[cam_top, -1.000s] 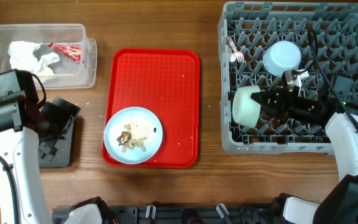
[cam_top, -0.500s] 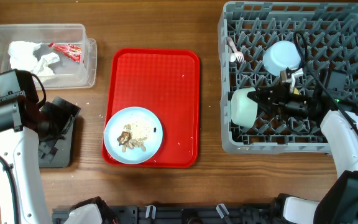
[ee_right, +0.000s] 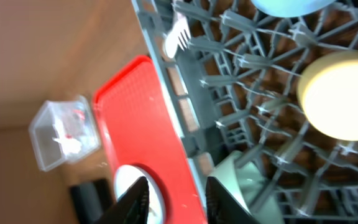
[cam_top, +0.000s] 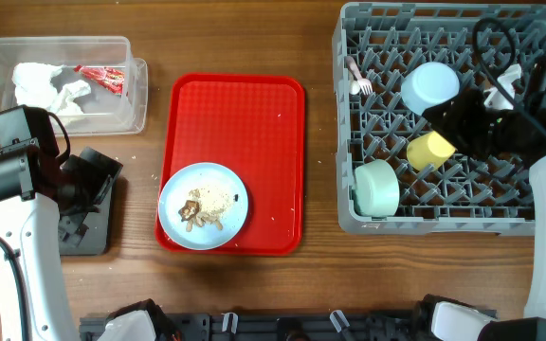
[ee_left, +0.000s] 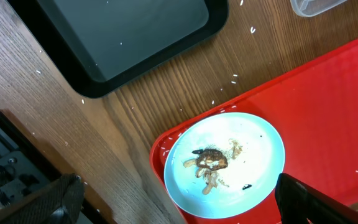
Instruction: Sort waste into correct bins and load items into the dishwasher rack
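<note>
Grey rack point(cam_top: 347, 220) at bench point(cam_top: 320, 284) right: green bowl point(cam_top: 377, 187) on edge near-left, yellow cup point(cam_top: 430, 150) tilted mid-rack, blue bowl point(cam_top: 430, 85) just beyond, fork point(cam_top: 356, 76) far-left. Right end effector point(ee_right: 176, 202) above the pegs, narrowly parted, empty. Plate point(cam_top: 203, 205) with scraps point(cam_top: 197, 210) on red tray point(cam_top: 254, 123). Napkins point(cam_top: 45, 85) and wrapper point(cam_top: 102, 76) in tub point(cam_top: 133, 106). Left end effector point(ee_left: 185, 208) wide, empty, left of the red tray.

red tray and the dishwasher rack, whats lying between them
Nothing; only a bare strip of wooden table separates the red tray from the dishwasher rack, clearest in the overhead view.
</note>
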`<state>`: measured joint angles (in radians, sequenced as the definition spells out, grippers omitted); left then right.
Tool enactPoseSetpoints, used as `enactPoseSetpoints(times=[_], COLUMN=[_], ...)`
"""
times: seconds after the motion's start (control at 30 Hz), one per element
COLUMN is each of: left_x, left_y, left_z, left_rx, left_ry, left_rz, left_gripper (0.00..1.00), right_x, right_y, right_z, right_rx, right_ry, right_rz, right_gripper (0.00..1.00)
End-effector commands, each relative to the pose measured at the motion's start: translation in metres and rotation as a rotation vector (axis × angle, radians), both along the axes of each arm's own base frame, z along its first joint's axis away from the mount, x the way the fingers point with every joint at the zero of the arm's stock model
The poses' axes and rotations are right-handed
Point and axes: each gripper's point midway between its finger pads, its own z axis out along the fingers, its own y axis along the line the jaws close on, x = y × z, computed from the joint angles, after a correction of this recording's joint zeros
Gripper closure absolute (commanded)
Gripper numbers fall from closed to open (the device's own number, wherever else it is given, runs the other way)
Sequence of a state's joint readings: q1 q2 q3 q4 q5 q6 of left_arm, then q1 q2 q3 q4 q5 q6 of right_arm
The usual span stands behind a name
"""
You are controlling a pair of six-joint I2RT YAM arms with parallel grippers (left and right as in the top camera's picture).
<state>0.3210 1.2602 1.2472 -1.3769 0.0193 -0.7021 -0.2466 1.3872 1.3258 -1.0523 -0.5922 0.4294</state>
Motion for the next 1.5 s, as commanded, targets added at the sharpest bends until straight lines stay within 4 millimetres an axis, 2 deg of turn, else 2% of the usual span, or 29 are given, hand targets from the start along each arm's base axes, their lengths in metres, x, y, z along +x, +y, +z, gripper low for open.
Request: enactPoseSetpoints(times=[0.0,0.03,0.07,0.1,0.17,0.23,0.3,0.4,0.57,0.67,0.9,1.0,1.17,1.3,1.37,1.47], left_x=[-0.002,-0.002,-0.002,-0.002,-0.002,-0.002,-0.002,-0.002,-0.002,-0.002,-0.002,-0.002,-0.002,-0.002,-0.002,-0.002], left_y=[0.003,0.003,0.003,0.003,0.003,0.003,0.003,0.003,0.003,0.003,0.003,0.003,0.003,0.003,0.003,0.003], left_z=[0.0,0.0,0.0,0.0,0.0,0.0,0.0,0.0,0.0,0.0,0.0,0.0,0.0,0.0,0.0,0.0], left_rx=[0.013,0.013,0.013,0.013,0.013,0.013,0.013,0.013,0.013,0.013,0.013,0.013,0.013,0.013,0.013,0.013], left_ry=[0.005,0.005,0.005,0.005,0.005,0.005,0.005,0.005,0.005,0.005,0.005,0.005,0.005,0.005,0.005,0.005], left_rz=[0.024,0.024,0.024,0.025,0.024,0.025,0.024,0.024,0.024,0.024,0.024,0.025,0.025,0.024,0.024,0.025], left_gripper=[0.0,0.0,0.0,0.0,0.0,0.0,0.0,0.0,0.0,0.0,0.0,0.0,0.0,0.0,0.0,0.0], right_x=[-0.01,-0.017,-0.026,-0.043,-0.067,-0.083,-0.095,-0.104,-0.098,-0.09,-0.079,-0.073,-0.059,-0.059,-0.059,-0.059], right_y=[0.022,0.036,0.051,0.071,0.087,0.089,0.082,0.09,0.098,0.093,0.062,0.056,0.043,0.037,0.041,0.065], right_z=[-0.003,-0.006,-0.01,-0.017,-0.03,-0.038,-0.045,-0.059,-0.1,-0.11,-0.109,-0.103,-0.083,-0.081,-0.082,-0.084], right_rx=[-0.076,-0.079,-0.094,-0.124,-0.215,-0.309,-0.419,-0.45,-0.427,-0.467,-0.601,-0.612,-0.684,-0.707,-0.688,-0.579], right_ry=[0.008,0.022,0.046,0.097,0.189,0.264,0.333,0.369,0.395,0.385,0.376,0.361,0.312,0.315,0.316,0.296], right_rz=[0.119,0.178,0.243,0.319,0.38,0.373,0.319,0.325,0.319,0.299,0.175,0.147,0.1,0.087,0.096,0.196], right_gripper=[0.85,0.91,0.92,0.94,0.96,0.95,0.96,0.96,0.96,0.96,0.95,0.96,0.92,0.91,0.92,0.96])
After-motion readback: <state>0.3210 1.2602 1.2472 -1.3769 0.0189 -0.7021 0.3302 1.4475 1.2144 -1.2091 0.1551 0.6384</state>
